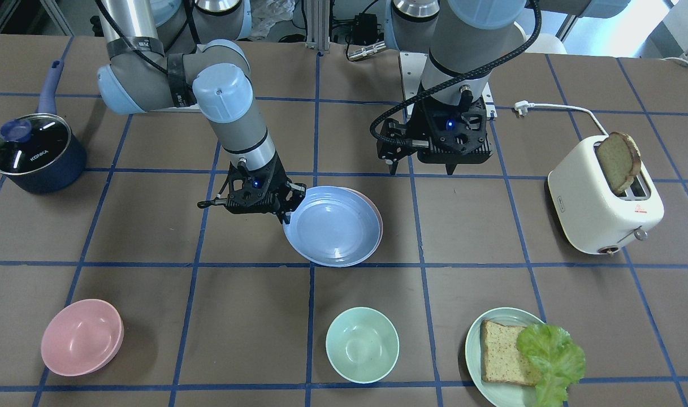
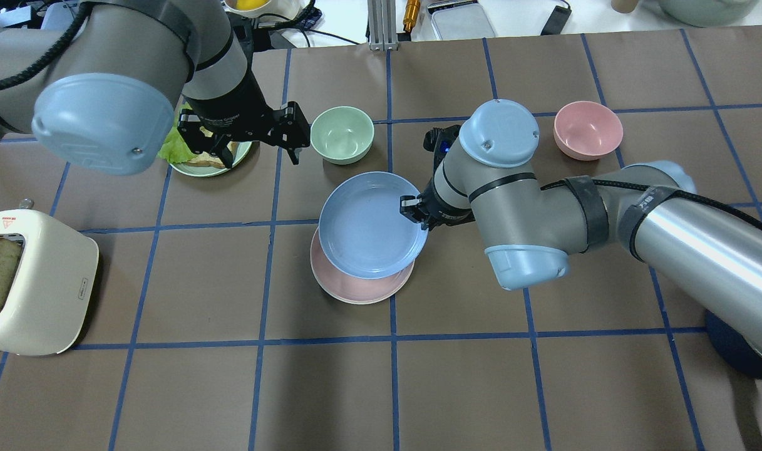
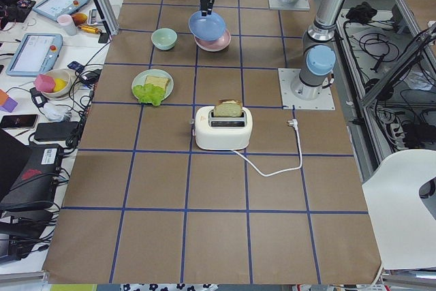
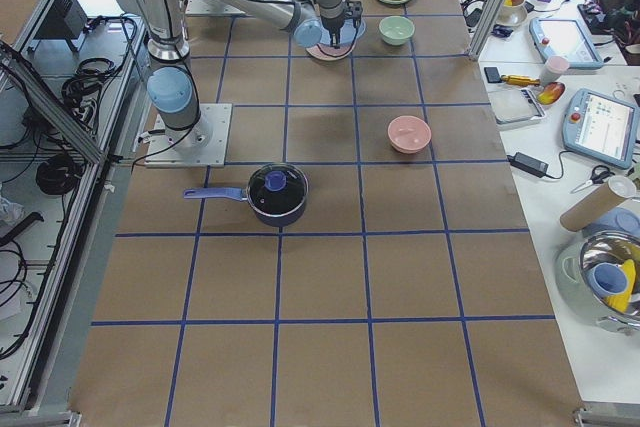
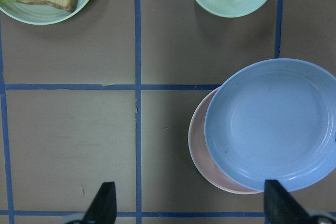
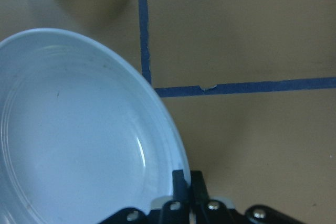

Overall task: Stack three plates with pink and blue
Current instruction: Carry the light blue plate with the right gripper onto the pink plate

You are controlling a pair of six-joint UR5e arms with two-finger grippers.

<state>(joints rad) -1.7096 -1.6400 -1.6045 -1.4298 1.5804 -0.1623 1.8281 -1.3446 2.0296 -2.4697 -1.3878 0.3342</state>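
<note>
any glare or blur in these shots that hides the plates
Exterior front-facing: white glare streaks on the pot lid, a faint one on the blue plate. Right wrist-mounted: one thin highlight inside that plate, nothing hidden. Left wrist-mounted: soft shadows only, the pink plate plain under the blue one.

Wrist cameras close above blue plate [image 5: 270, 124]

Brown bench [image 3: 218, 236] carrying blue tape grid [image 5: 138, 35]; cluttered side desk [image 3: 17, 97] running alongside; white chair [image 3: 402, 216] sitting nearby.
</note>
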